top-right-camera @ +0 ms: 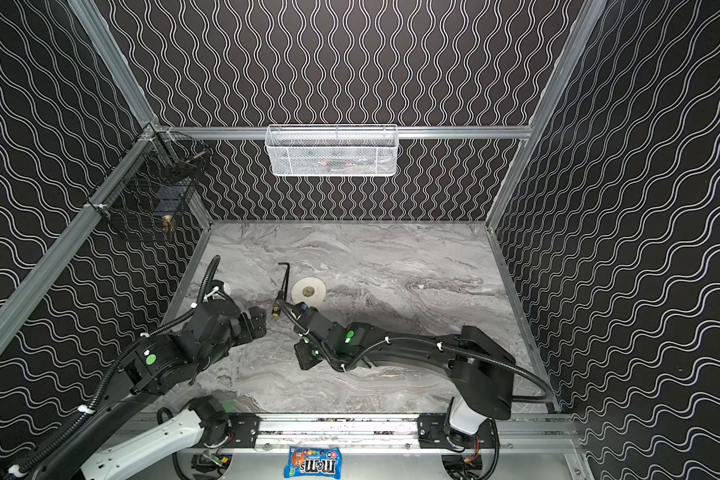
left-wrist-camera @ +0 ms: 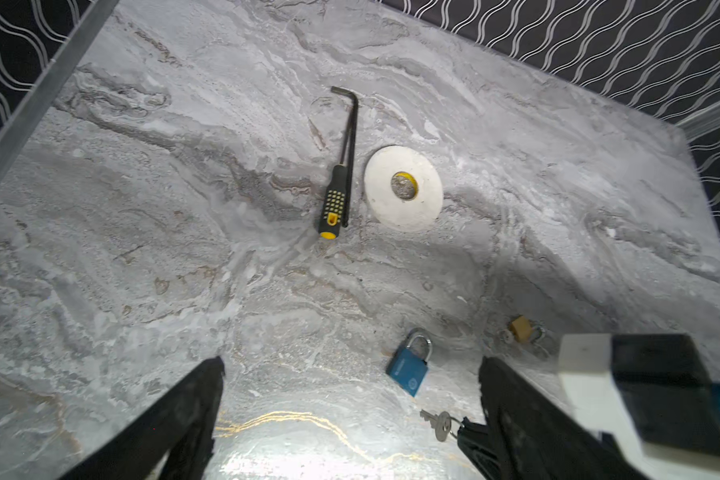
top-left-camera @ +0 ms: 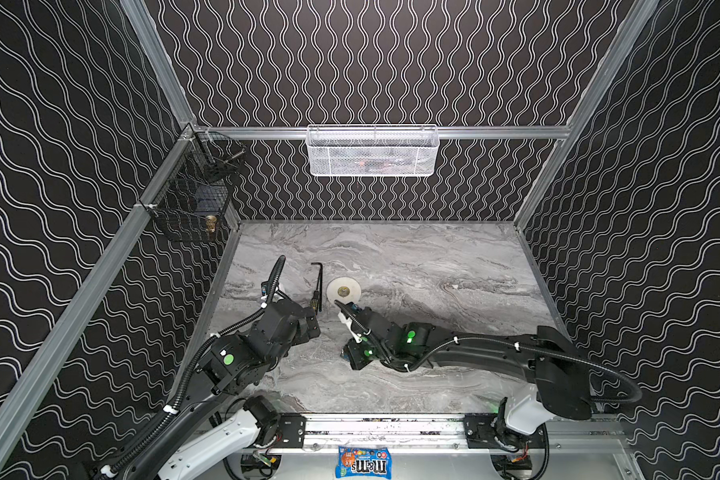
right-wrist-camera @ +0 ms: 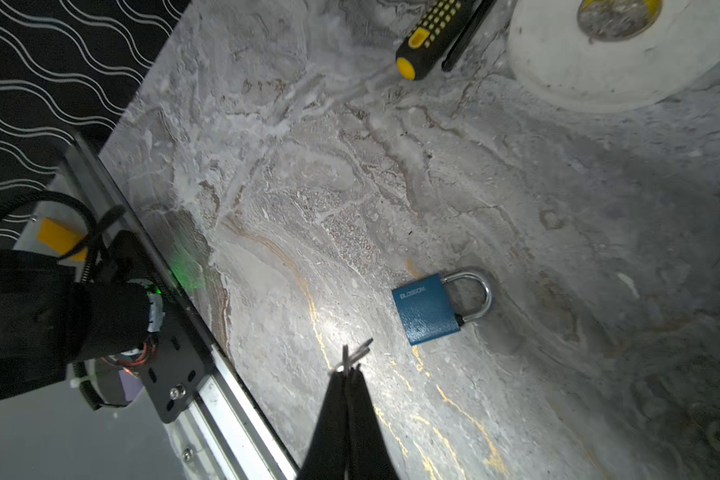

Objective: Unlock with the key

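Note:
A blue padlock (right-wrist-camera: 427, 309) with a silver shackle lies flat on the marble table (right-wrist-camera: 558, 208), its shackle shut. My right gripper (right-wrist-camera: 347, 372) is shut on a small silver key (right-wrist-camera: 352, 355) on a ring, held just above the table a short way from the padlock's body. In the left wrist view the same key (left-wrist-camera: 438, 424) sticks out of the right gripper's tips, near the blue padlock (left-wrist-camera: 408, 368). My left gripper (left-wrist-camera: 350, 365) is open and empty, hovering over the table beside the padlock. My right arm hides the padlock in both top views.
A small brass padlock (left-wrist-camera: 520, 328) lies beyond the blue one. A black-and-yellow screwdriver (left-wrist-camera: 335, 199), a black hex key (left-wrist-camera: 350, 124) and a white tape roll (left-wrist-camera: 404, 187) lie mid-table. A white basket (top-left-camera: 373, 151) and a black wire basket (top-left-camera: 192, 208) hang on the walls.

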{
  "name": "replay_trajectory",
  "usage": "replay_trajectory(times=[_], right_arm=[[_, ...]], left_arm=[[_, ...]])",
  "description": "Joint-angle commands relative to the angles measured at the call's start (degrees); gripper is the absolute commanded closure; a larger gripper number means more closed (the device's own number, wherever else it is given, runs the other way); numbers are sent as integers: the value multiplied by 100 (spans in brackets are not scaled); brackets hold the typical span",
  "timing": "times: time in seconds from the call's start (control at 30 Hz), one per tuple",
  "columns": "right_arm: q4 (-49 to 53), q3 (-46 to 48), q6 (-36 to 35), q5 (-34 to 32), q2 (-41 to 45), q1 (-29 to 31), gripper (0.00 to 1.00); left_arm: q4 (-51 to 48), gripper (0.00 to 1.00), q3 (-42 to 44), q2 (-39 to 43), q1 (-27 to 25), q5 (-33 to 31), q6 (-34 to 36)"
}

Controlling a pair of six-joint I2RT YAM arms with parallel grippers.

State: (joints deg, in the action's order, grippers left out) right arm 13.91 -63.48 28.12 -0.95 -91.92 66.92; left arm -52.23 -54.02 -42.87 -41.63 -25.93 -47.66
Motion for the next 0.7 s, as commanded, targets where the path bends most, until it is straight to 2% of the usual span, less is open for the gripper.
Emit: replay_trajectory(times=[0.0,0.4,0.67], right_arm=[[168,-8,245,167,258,-137,100],[836,-127,871,208,991,-847,100],[839,72,1191,-51,1516,-1057,100]], left_arm=[[120,1,-187,-28,23,233,23],[1111,1,-281,-352,23,1623,-1016],[2636,1,26,-1063,23,2605,-2064]])
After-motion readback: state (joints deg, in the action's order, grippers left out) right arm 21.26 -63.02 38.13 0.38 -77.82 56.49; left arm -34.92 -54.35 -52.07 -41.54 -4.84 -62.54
